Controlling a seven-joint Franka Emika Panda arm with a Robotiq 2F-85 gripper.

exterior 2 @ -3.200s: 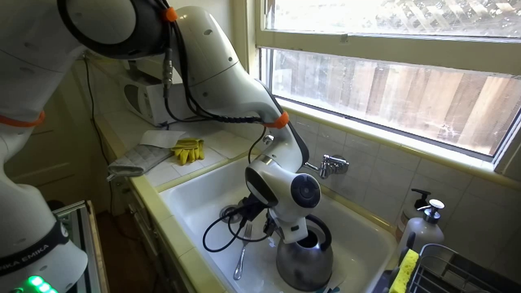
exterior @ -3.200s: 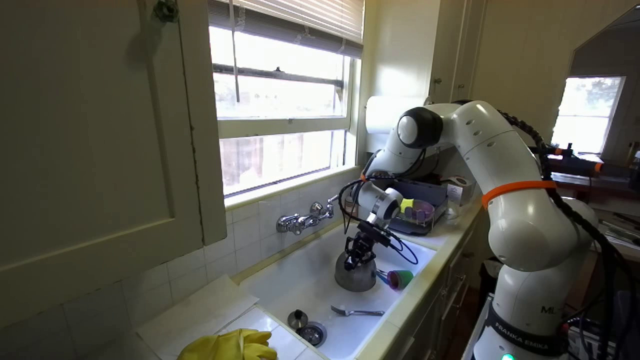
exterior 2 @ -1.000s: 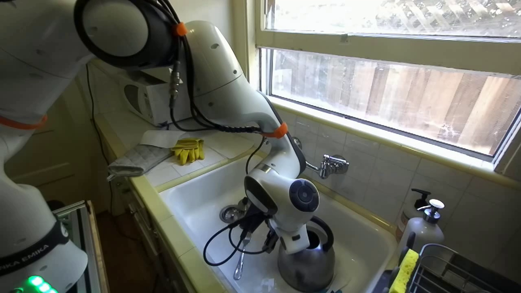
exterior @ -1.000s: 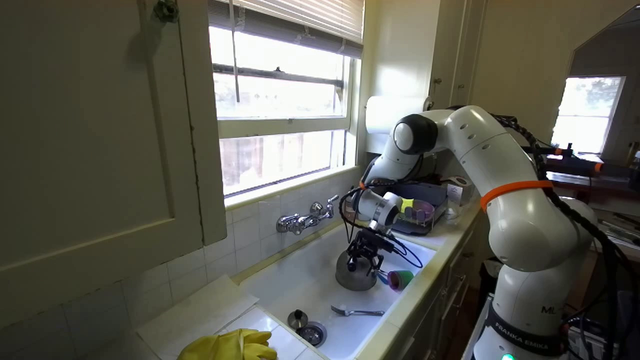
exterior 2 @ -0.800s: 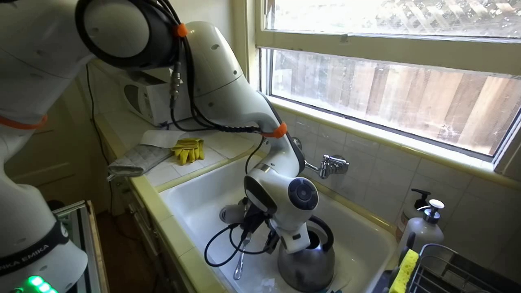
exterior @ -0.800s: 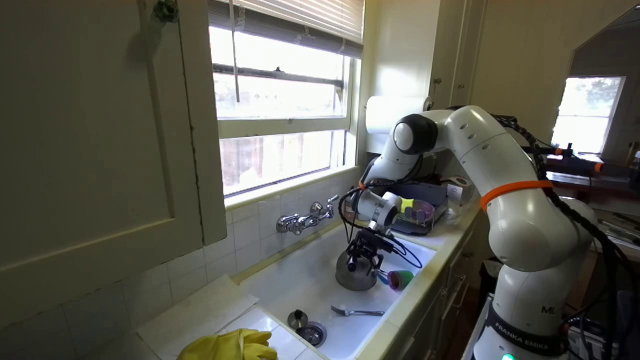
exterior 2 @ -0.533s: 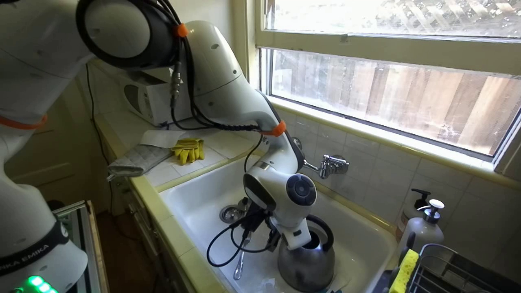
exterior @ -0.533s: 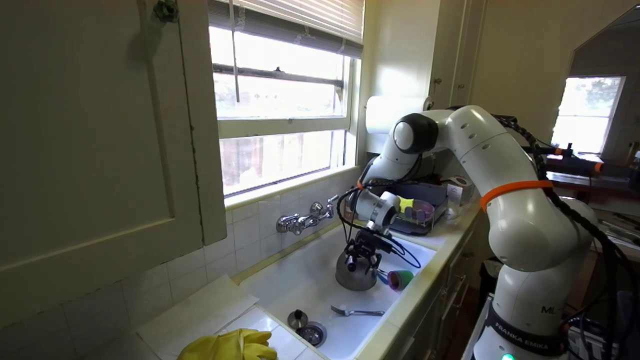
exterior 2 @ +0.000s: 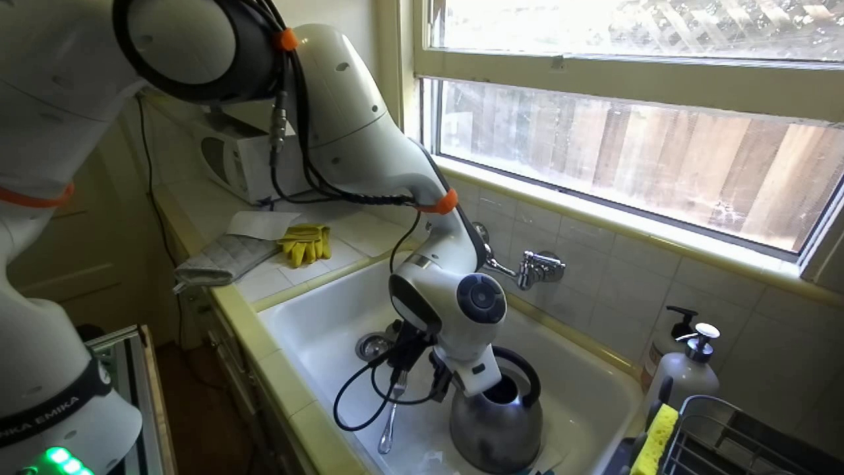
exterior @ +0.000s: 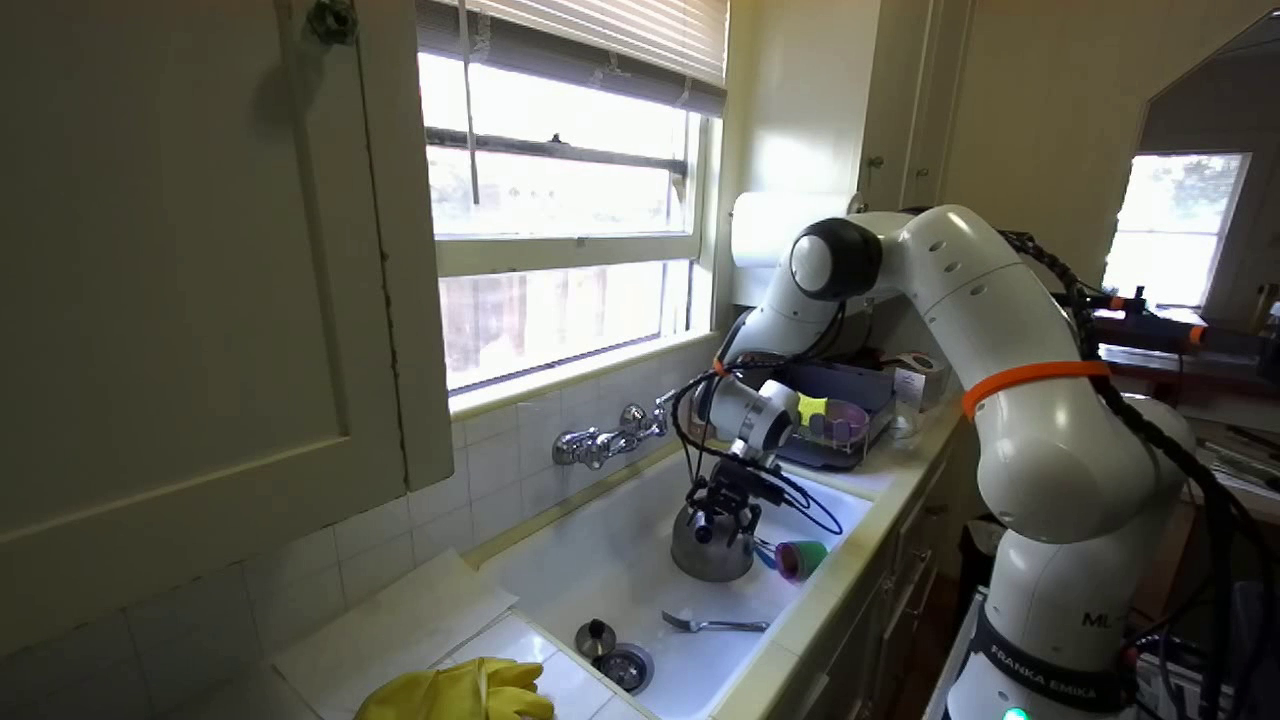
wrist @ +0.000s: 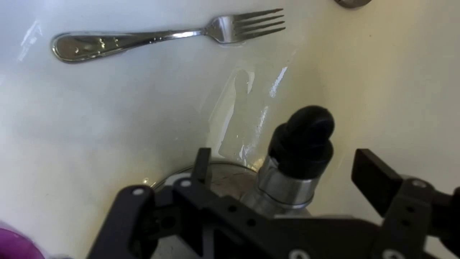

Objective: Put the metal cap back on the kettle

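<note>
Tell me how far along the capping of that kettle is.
Looks done: the black-topped spout tip appears in place. In hand: nothing; the end effector stands open, flanking that tip in the wrist view. Left: the top opening of the kettle looks uncovered in an exterior view. What may be its metal cap lies beside the drain, so fetching and seating it probably remain.

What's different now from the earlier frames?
The gripper has risen slightly over the last half second; its jaws look wider than in the earliest frames; whether it released anything is unclear. The kettle shifted slightly at most; fork and yellow gloves stayed put.
</note>
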